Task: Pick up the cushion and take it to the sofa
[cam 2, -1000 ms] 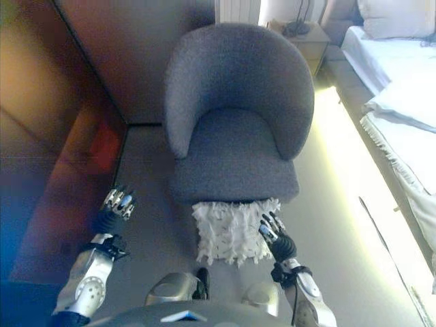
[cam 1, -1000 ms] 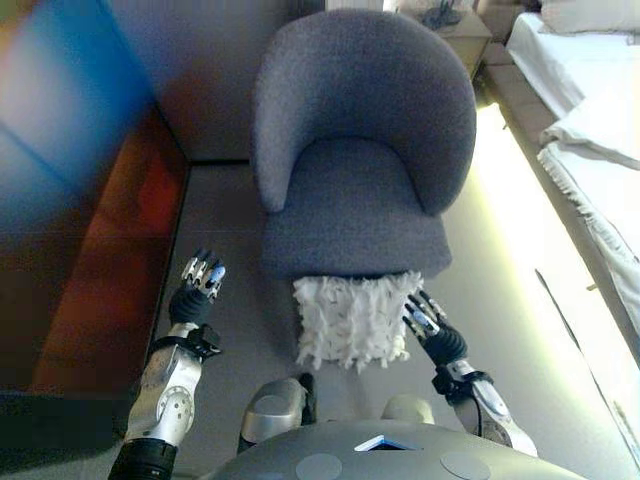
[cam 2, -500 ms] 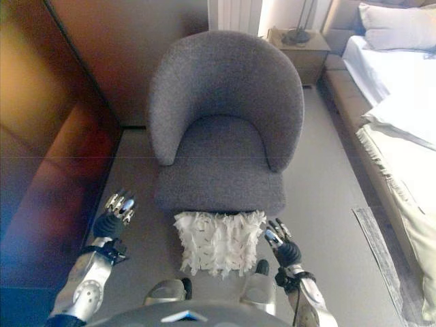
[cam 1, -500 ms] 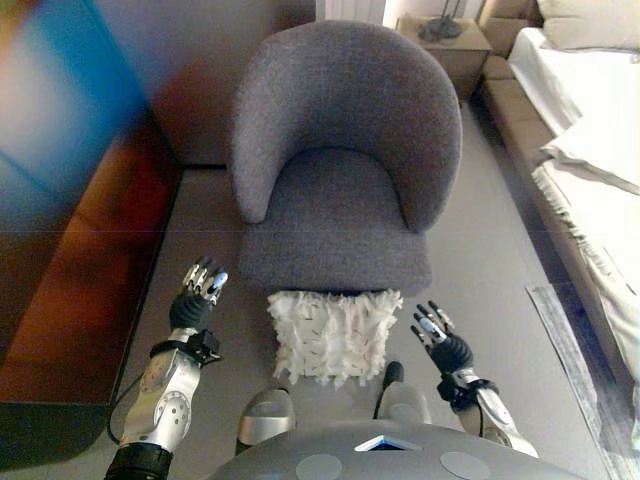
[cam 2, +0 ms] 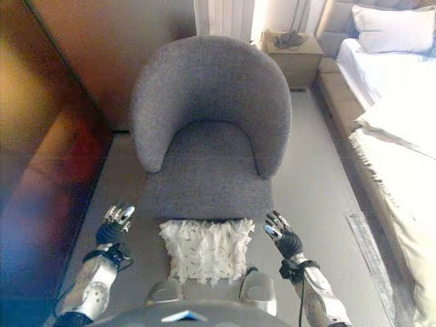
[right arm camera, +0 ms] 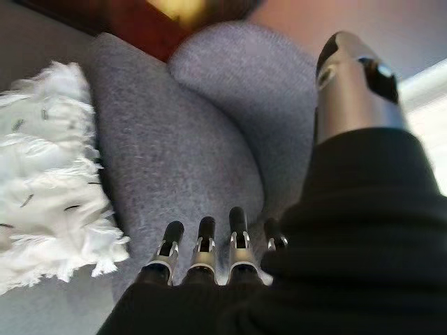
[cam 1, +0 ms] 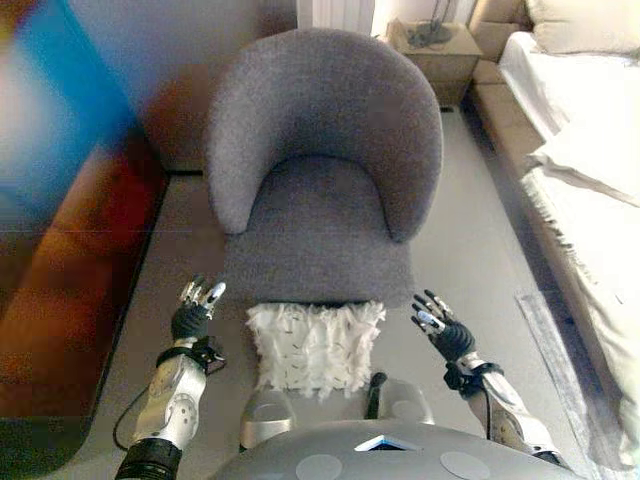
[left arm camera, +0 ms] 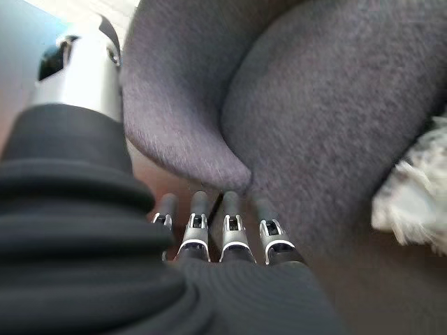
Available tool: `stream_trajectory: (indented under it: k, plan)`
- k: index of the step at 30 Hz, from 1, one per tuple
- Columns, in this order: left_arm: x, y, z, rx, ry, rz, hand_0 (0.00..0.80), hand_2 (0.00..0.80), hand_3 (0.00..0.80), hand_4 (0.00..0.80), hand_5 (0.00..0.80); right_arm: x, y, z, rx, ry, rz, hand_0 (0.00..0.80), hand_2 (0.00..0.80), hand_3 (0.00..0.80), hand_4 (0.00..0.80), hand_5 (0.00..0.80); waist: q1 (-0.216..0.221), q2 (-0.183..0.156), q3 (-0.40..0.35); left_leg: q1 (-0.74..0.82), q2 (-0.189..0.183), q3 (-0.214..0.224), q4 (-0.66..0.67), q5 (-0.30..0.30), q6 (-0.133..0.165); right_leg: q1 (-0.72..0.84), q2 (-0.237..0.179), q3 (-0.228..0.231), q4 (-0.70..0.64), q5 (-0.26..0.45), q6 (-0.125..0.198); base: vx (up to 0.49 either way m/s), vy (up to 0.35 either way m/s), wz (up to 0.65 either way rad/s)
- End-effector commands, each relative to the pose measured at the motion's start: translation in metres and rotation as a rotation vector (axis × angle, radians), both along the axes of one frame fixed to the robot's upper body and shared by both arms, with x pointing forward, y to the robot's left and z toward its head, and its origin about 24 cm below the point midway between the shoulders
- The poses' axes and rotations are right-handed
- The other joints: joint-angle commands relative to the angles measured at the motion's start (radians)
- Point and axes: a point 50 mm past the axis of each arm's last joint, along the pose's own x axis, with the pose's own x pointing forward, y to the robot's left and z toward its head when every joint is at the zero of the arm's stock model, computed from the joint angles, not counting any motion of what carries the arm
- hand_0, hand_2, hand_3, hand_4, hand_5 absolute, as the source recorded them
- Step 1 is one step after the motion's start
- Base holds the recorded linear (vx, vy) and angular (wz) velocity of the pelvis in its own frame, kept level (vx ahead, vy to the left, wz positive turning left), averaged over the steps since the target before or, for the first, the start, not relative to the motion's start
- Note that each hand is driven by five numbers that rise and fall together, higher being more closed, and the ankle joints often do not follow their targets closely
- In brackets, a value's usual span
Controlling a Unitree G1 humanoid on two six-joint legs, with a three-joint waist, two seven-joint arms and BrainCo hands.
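Both hands, left hand (cam 1: 192, 318) and right hand (cam 1: 440, 330), fingers straight, empty, flanking the cushion (cam 1: 315, 345).

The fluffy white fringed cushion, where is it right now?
The fluffy white fringed cushion lies on the floor against the front edge of the grey upholstered armchair, low and central in both eye views, between the open left hand and right hand, touching neither.

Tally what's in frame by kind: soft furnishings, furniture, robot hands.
Cushions: 1, the white shaggy cushion on the floor against the chair front
Armchairs: 1, the grey armchair
Beds: 1, the bed on the right
Nightstands: 1, the nightstand behind the chair
Robot hands: 2, left hand and right hand, both open, holding nothing
Total: 6
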Motion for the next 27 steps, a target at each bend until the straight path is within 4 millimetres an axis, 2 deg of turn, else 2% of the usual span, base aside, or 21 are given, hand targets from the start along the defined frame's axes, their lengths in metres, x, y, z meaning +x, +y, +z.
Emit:
stream_trajectory:
  k: [1,4,6,8,11,17,22,27]
  plan:
    - [0.023,0.006,0.019,0.116,-0.121,-0.029,0.000,0.000,0.000,0.000,0.000,0.030,0.009,0.015,-0.043,-0.134,-0.011,0.000,0.000,0.000,0.000,0.000,0.027,-0.004,0.048,-0.110,0.041,-0.021,-0.069,0.268,-0.029,0.057,-0.046,-0.016,-0.074,0.012,0.030,0.024,0.119,0.37]
    - [0.040,0.008,0.020,0.181,-0.125,-0.047,0.000,0.000,0.000,0.000,0.000,0.049,0.010,0.017,-0.197,-0.141,0.002,0.000,0.000,0.000,0.000,0.000,0.031,-0.009,0.086,-0.180,0.011,-0.001,0.011,0.125,0.006,-0.025,-0.130,-0.007,0.042,-0.004,0.044,0.003,0.143,0.14]
    - [0.047,0.013,0.024,0.208,-0.145,-0.032,0.000,0.000,0.000,0.000,0.000,0.057,0.009,0.022,-0.265,-0.154,0.022,0.000,0.000,0.000,0.000,0.000,0.030,-0.011,0.129,-0.249,0.012,0.003,0.128,0.055,0.003,-0.102,-0.166,0.029,0.149,-0.034,0.056,-0.043,0.118,-0.15]
    - [0.054,0.018,0.031,0.233,-0.180,-0.008,0.000,0.000,0.000,0.000,0.000,0.067,0.008,0.027,-0.321,-0.171,0.048,0.000,0.000,0.000,0.000,0.000,0.025,-0.013,0.165,-0.320,0.019,0.015,0.211,0.014,0.012,-0.178,-0.183,0.060,0.209,-0.042,0.056,-0.131,0.088,-0.24]
    - [0.070,0.021,0.046,0.287,-0.238,0.015,0.000,0.000,0.000,0.000,0.000,0.090,0.005,0.037,-0.371,-0.203,0.046,0.000,0.000,0.000,0.000,0.000,0.027,-0.011,0.211,-0.423,0.034,0.016,0.295,-0.026,0.015,-0.285,-0.184,0.098,0.279,-0.052,0.056,-0.171,0.057,-0.32]
    - [0.112,0.012,0.086,0.375,-0.370,-0.001,0.000,0.000,0.000,0.000,0.000,0.144,-0.002,0.080,-0.415,-0.299,-0.026,0.000,0.000,0.000,0.000,0.000,0.029,0.001,0.291,-0.642,0.066,-0.013,0.440,-0.068,0.011,-0.496,-0.188,0.146,0.423,-0.072,0.041,-0.180,0.012,-0.18]
    - [0.134,0.003,0.109,0.437,-0.423,-0.048,0.000,0.000,0.000,0.000,0.000,0.168,-0.013,0.110,-0.425,-0.348,-0.082,0.000,0.000,0.000,0.000,0.000,0.018,0.021,0.329,-0.800,0.078,-0.042,0.609,-0.128,0.014,-0.664,-0.190,0.198,0.599,-0.121,0.023,-0.112,0.034,0.04]
    - [0.149,0.002,0.128,0.452,-0.463,-0.089,0.000,0.000,0.000,0.000,0.000,0.181,-0.021,0.131,-0.448,-0.391,-0.079,0.000,0.000,0.000,0.000,0.000,0.001,0.045,0.343,-0.958,0.099,-0.056,0.809,-0.201,0.023,-0.835,-0.185,0.255,0.793,-0.193,0.010,-0.060,0.044,0.00]
